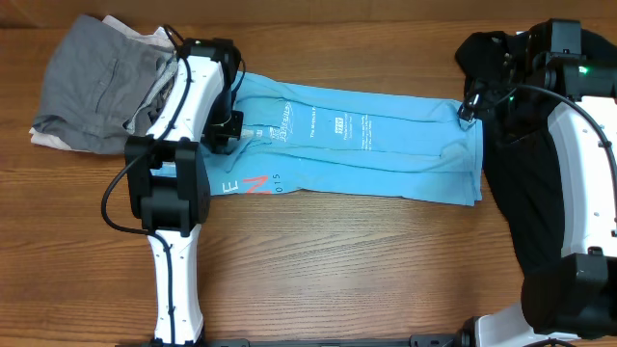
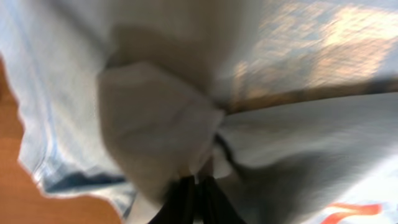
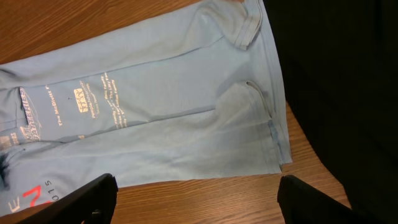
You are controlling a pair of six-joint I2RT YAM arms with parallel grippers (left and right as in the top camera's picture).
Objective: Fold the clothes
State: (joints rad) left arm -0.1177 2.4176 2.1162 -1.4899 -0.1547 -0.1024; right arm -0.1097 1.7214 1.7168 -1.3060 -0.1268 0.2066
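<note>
the light blue t-shirt (image 1: 386, 145) lies flat on the wooden bench (image 1: 337, 280), folded lengthwise into a long band. small white print (image 1: 328, 125) faces up along the middle of the band. a few coral and white letters (image 1: 253, 185) peek out at the shirt's near edge, close to its left end.

the left pincer (image 1: 234, 125) sits at the shirt's left end, pressed down into the cloth. in the left wrist view its dark fingers (image 2: 186, 199) stand close together, and pale fabric (image 2: 155, 124) bunches and gathers right at their tips. the picture is blurred, but the fingers appear clamped on a pinch of the shirt.

the right pincer (image 1: 469, 104) hangs over the shirt's right end, by the far corner. in the right wrist view its two fingers (image 3: 93, 196) stand wide apart with nothing between them, above the shirt. the hem and a sleeve fold show just beyond them.

a heap of grey and white garments (image 1: 92, 87) lies just past the shirt's left end, behind the left arm. a black cloth (image 1: 525, 183) lies beside the shirt's right end, under the right arm.
</note>
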